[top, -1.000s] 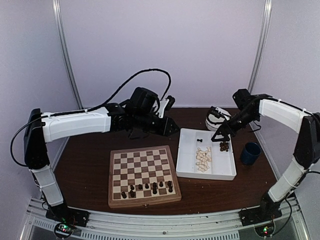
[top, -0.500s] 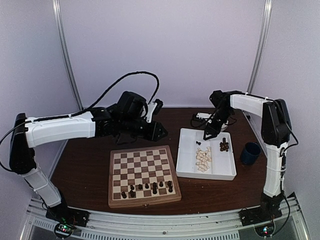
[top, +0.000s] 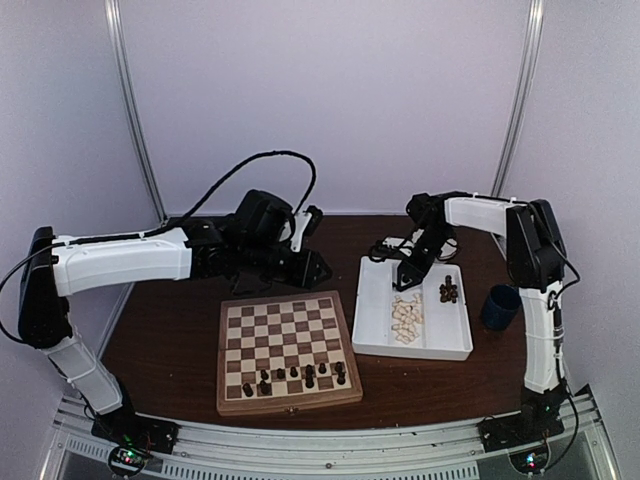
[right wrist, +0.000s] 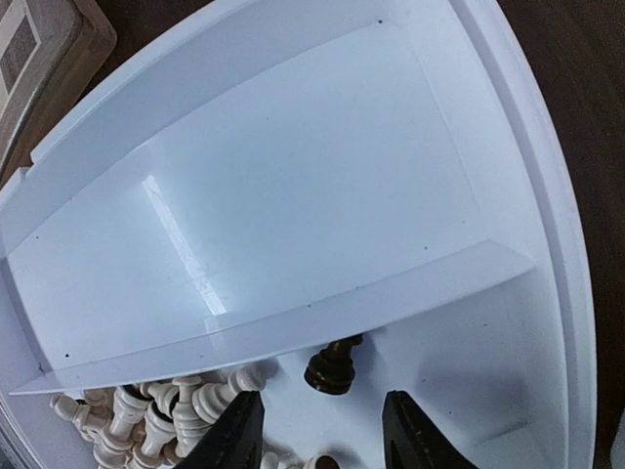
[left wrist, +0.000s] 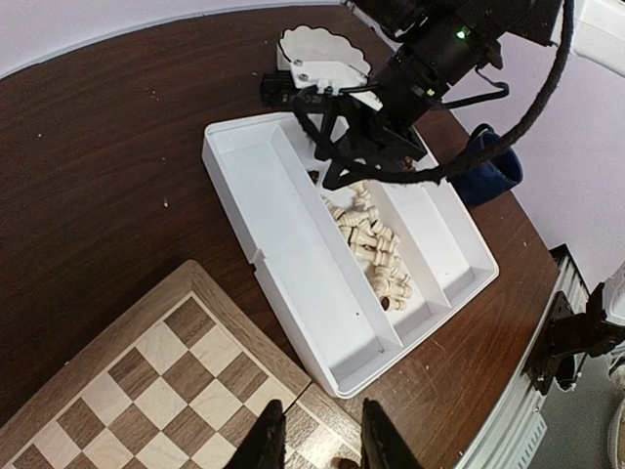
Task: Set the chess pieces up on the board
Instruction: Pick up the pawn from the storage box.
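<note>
The board [top: 287,350] lies at the near centre with several dark brown pieces [top: 295,375] on its near rows. The white tray [top: 375,310] to its right holds cream pieces [top: 406,315] in the middle compartment and dark pieces [top: 449,292] in the right one. My right gripper [top: 402,280] is low over the far end of the middle compartment. In the right wrist view it [right wrist: 322,435] is open, with one dark piece [right wrist: 332,369] lying just ahead of the fingertips. My left gripper [top: 310,268] hovers beyond the board's far edge. It [left wrist: 317,440] is open and empty.
A dark blue cup [top: 500,306] stands right of the tray. A white scalloped bowl [left wrist: 317,49] sits behind the tray, partly hidden by my right arm [left wrist: 420,78]. The tray's left compartment [left wrist: 293,254] holds nothing. Brown tabletop surrounds the board.
My right gripper moved left from over the tray's right compartment to the far end of the middle one and came down. My left arm drew back a little to the left.
</note>
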Tool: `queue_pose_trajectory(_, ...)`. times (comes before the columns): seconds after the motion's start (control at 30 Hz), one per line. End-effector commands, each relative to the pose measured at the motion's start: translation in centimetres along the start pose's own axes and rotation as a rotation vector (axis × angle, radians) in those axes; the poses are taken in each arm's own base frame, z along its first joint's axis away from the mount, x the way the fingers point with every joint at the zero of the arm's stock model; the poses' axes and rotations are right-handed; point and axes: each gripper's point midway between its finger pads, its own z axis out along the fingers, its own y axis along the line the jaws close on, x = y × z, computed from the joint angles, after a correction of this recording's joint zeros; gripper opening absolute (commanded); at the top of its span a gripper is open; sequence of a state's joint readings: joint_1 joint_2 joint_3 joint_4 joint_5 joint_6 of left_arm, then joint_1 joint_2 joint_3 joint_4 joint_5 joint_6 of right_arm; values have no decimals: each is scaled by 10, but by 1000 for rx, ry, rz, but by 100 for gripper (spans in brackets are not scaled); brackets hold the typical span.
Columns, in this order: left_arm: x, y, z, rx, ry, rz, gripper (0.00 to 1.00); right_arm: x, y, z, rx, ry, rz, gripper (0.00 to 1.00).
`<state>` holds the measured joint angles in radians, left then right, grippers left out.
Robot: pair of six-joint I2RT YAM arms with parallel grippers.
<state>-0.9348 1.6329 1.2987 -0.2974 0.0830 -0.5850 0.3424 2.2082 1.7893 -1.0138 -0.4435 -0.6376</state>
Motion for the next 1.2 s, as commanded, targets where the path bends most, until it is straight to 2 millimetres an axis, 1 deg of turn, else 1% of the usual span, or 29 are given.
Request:
queue_pose_trajectory(0.0,-16,-4,-10,11,-63,-10,27,-4,-4,12,7,0,30,45)
queue_pose_trajectory(0.37,-15,-4,-5,15,-57,-15,27,-7,-5,23,41,10,-2,35)
queue_pose_trajectory(0.5,-14,-4,-2,16,-51,-19,27,-5,-9,27,85,33,-7,26)
queue_pose_trajectory(0.6,-16,-5,-1,20,-51,-19,27,1,-8,24,103,49,-4,21)
queue_pose_trajectory(0.73,-19,-5,1,24,-52,-24,29,8,0,0,144,19,-22,18)
queue_pose_trajectory(0.83,-21,-5,5,38,-53,-34,30,9,7,-25,159,-24,-26,17)
queue_pose_trajectory(0.87,-23,-5,5,44,-58,-37,30,8,13,-33,143,-48,-25,17)
queue_pose_trajectory(0.97,-28,-7,9,67,-69,-45,30,3,33,-59,104,-123,-35,17)
queue_pose_trajectory(1.1,-35,-17,15,139,-77,-79,31,-12,72,-91,-11,-261,-62,17)
queue_pose_trajectory(1.17,-37,-19,18,182,-83,-113,32,-22,94,-111,-80,-350,-92,17)
